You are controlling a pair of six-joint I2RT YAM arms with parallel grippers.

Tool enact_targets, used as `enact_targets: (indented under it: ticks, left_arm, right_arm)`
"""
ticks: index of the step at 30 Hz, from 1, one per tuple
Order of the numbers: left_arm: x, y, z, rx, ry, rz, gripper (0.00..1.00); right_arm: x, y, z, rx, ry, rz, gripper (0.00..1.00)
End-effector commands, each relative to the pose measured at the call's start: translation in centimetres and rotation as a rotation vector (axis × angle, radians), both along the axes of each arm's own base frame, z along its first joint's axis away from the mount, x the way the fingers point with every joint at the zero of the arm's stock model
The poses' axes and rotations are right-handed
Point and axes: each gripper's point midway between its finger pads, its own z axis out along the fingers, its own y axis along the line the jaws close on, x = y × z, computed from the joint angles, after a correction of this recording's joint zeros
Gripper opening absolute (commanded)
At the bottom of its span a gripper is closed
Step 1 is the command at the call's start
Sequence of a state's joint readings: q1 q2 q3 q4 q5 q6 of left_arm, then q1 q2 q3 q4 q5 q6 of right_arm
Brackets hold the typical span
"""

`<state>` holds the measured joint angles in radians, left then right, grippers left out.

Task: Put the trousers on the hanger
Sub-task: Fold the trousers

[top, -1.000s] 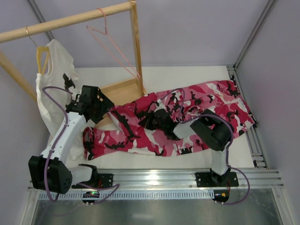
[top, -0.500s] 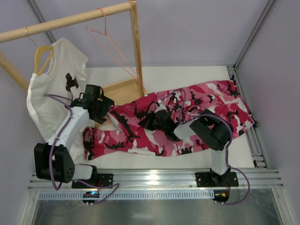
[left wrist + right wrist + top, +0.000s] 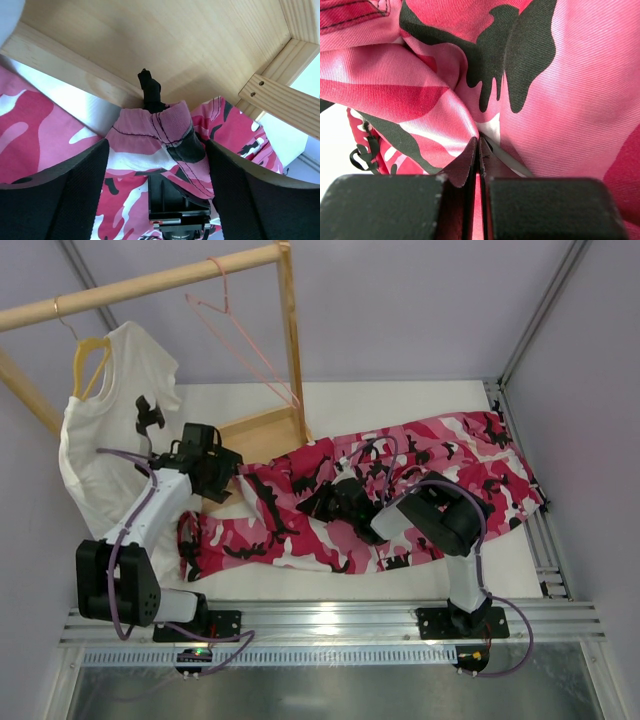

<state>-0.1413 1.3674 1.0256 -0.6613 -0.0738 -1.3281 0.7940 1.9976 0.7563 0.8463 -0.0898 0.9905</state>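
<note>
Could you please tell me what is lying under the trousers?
The white table shows around the trousers, so they rest on it; their upper left edge meets the rack's wooden base. Anything else beneath the cloth is covered.

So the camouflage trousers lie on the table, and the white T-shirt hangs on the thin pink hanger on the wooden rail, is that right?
No: the white T-shirt hangs on the yellow hanger; the thin pink hanger hangs bare on the wooden rail. The trousers do lie on the table. The top external view shows this.
</note>
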Motion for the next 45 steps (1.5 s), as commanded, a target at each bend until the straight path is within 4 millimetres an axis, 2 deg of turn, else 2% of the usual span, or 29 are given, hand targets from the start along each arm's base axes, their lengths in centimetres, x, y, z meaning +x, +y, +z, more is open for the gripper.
enact_targets:
  ticks: [1,5,6,8,9,12,16,17,19,20,22,24,25,27,29,31,32,33,34,35,36,37,38,39,40,41,43,44,45]
  left_arm:
    - [1.2,-0.5,0.0,-0.048,-0.040,0.023,0.75]
    - [1.6,-0.9,-0.2,-0.064,-0.030,0.006,0.61]
    - [1.5,-0.9,-0.2,-0.061,-0.025,0.004,0.49]
    - [1.6,-0.7,0.1,-0.049,-0.031,0.001,0.35]
    - [1.5,-0.4,0.1,-0.031,-0.028,0.006,0.23]
    - [1.7,0.2,1.3,0.016,-0.051,-0.011,0.00]
    - [1.4,2.4,3.7,0.177,-0.051,-0.028,0.00]
    - [1.3,2.7,4.3,0.221,-0.054,-0.054,0.00]
    - [1.4,3.6,6.5,0.280,-0.087,-0.053,0.00]
    - [1.0,4.4,7.0,0.333,-0.081,-0.057,0.00]
    - [0.7,5.0,8.6,0.365,-0.119,-0.061,0.00]
    - [0.6,5.3,9.5,0.398,-0.145,-0.082,0.00]
    - [0.3,5.4,10.1,0.403,-0.165,-0.085,0.00]
    - [0.2,5.5,10.7,0.425,-0.186,-0.113,0.00]
    - [0.2,5.1,11.4,0.420,-0.219,-0.136,0.00]
    - [0.8,3.8,12.1,0.382,-0.278,-0.198,0.00]
    - [0.8,3.5,12.4,0.374,-0.288,-0.217,0.00]
    - [0.8,3.1,12.4,0.359,-0.289,-0.240,0.00]
    - [0.8,2.8,12.5,0.359,-0.293,-0.265,0.00]
    - [0.7,2.6,12.5,0.353,-0.296,-0.282,0.00]
    - [0.8,2.4,12.6,0.350,-0.300,-0.296,0.00]
    - [0.5,2.1,12.6,0.345,-0.296,-0.313,0.00]
    - [0.5,2.1,12.8,0.348,-0.303,-0.326,0.00]
    - [0.2,2.0,13.1,0.352,-0.317,-0.332,0.00]
    - [0.2,2.1,13.3,0.354,-0.325,-0.333,0.00]
    - [0.1,2.1,13.6,0.361,-0.340,-0.340,0.00]
    - [-0.2,2.1,14.3,0.368,-0.361,-0.344,0.00]
    - [-0.2,2.0,14.5,0.360,-0.372,-0.350,0.00]
    - [-0.2,1.7,14.5,0.353,-0.380,-0.361,0.00]
  right_arm:
    - [0.3,-0.4,0.0,-0.003,-0.028,-0.008,0.04]
    - [0.3,-0.4,-0.1,-0.005,-0.026,-0.006,0.04]
    - [0.2,-0.4,0.0,-0.005,-0.027,-0.004,0.04]
    - [0.3,-0.5,0.2,-0.010,-0.032,0.001,0.04]
    - [0.2,-0.5,0.3,-0.010,-0.035,0.007,0.04]
    - [0.3,-0.7,1.4,-0.024,-0.062,0.021,0.08]
    - [0.9,-2.9,2.9,-0.079,-0.043,-0.032,0.23]
    - [1.1,-3.4,4.7,-0.067,-0.064,-0.047,0.32]
    - [1.1,-4.9,5.2,-0.101,-0.048,-0.083,0.41]
    - [1.4,-5.8,7.5,-0.086,-0.075,-0.112,0.49]
    - [1.6,-8.5,7.5,-0.184,-0.053,-0.197,0.55]
    - [2.9,-11.3,10.8,-0.221,-0.087,-0.321,0.66]
    - [2.5,-13.0,10.5,-0.290,-0.061,-0.351,0.70]
    - [3.7,-16.1,13.7,-0.291,-0.081,-0.451,0.78]
    - [4.5,-19.0,15.0,-0.327,-0.056,-0.529,0.82]
    - [5.8,-23.2,15.8,-0.355,-0.017,-0.631,0.83]
    - [6.8,-24.1,17.6,-0.345,-0.040,-0.647,0.83]
    - [8.2,-26.8,18.2,-0.348,-0.030,-0.707,0.84]
    - [8.9,-27.8,17.3,-0.383,0.018,-0.713,0.84]
    - [10.7,-28.9,20.1,-0.367,-0.016,-0.737,0.84]
    - [11.8,-30.3,20.3,-0.391,0.004,-0.765,0.84]
    - [12.5,-33.1,20.1,-0.423,0.050,-0.817,0.83]
    - [14.9,-34.4,21.1,-0.434,0.050,-0.847,0.83]
    - [15.8,-35.8,21.4,-0.459,0.056,-0.871,0.83]
    - [16.4,-38.5,21.3,-0.479,0.084,-0.921,0.83]
    - [18.5,-39.0,21.8,-0.480,0.074,-0.931,0.81]
    - [20.0,-43.4,21.9,-0.506,0.075,-0.995,0.80]
    - [21.3,-44.7,23.6,-0.503,0.035,-1.025,0.79]
    - [22.3,-46.1,21.9,-0.545,0.061,-1.031,0.76]
